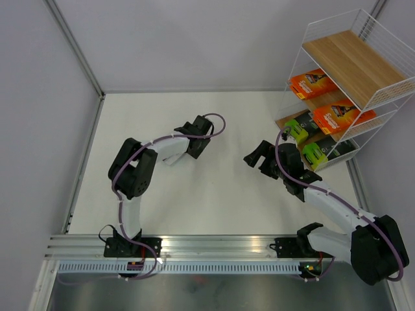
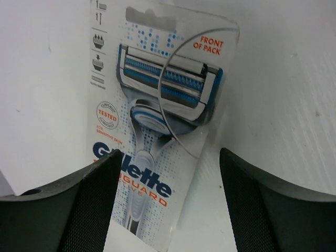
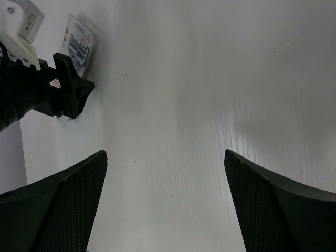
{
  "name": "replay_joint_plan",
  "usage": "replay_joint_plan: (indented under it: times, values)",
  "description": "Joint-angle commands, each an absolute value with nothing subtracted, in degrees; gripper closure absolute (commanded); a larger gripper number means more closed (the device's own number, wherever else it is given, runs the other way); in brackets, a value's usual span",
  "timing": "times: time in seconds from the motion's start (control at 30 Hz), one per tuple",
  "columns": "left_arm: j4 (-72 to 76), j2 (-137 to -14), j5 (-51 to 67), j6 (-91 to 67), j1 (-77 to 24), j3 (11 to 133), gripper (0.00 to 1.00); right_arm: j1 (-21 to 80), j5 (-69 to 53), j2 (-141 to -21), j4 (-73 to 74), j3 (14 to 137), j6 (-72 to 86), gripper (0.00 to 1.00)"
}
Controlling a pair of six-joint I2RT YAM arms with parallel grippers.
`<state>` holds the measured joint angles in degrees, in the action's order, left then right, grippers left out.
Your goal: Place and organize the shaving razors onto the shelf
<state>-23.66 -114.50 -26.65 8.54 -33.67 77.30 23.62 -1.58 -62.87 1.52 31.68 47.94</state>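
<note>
The white-and-blue Gillette pack (image 2: 157, 100) lies flat on the white table, face up. My left gripper (image 2: 168, 210) is open just above its lower end, with the left finger (image 2: 89, 205) overlapping the pack's lower left corner. In the top view the left gripper (image 1: 196, 135) hides the pack. The pack also shows small in the right wrist view (image 3: 79, 44). My right gripper (image 1: 254, 157) is open and empty over bare table (image 3: 165, 210). The shelf (image 1: 353, 61) stands at the far right. Two orange packs (image 1: 312, 83) (image 1: 342, 118) and two black-and-lime packs (image 1: 297, 129) (image 1: 318, 153) sit on its lower tiers.
The shelf's top wooden board holds nothing. Grey walls close the table at the back and left (image 1: 78, 97). A metal rail (image 1: 214, 245) runs along the near edge by the arm bases. The left arm's gripper shows in the right wrist view (image 3: 52, 89).
</note>
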Motion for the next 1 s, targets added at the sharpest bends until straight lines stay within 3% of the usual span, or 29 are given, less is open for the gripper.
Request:
replay_joint_plan:
  times: [0.0, 0.27, 0.37, 0.57, 0.6, 0.63, 0.83, 0.97]
  values:
    - [-22.4, -117.9, -33.6, 13.4, -34.6, 80.1, 0.21, 23.5, -0.5, -64.1, 1.1, 34.2, 47.3, 0.02]
    - [-22.3, -121.7, -39.5, 16.2, -34.9, 79.3, 0.32, 23.3, -0.4, -65.6, 0.7, 34.4, 47.0, 0.02]
    - [-22.1, -122.3, -39.4, 17.0, -34.9, 78.4, 0.41, 23.3, -0.4, -65.7, 0.6, 34.2, 47.1, 0.02]
    - [-21.9, -124.6, -38.5, 17.0, -34.9, 78.2, 0.7, 23.1, -0.6, -65.8, 0.5, 33.9, 47.3, 0.02]
    - [-21.9, -124.7, -38.3, 16.6, -34.9, 78.3, 0.87, 23.1, -0.6, -65.7, 0.6, 33.9, 47.1, 0.02]
    - [-21.9, -124.8, -38.4, 16.4, -34.9, 78.6, 0.98, 23.0, -0.6, -65.6, 0.5, 33.8, 47.1, 0.02]
    - [-25.5, -120.2, -35.0, 13.4, -34.9, 80.9, 0.98, 22.7, -0.5, -65.0, 1.1, 34.4, 47.5, 0.02]
    - [-32.9, -112.4, -21.8, 4.2, -34.9, 85.7, 0.98, 22.3, -0.6, -64.4, 3.3, 36.3, 47.4, 0.02]
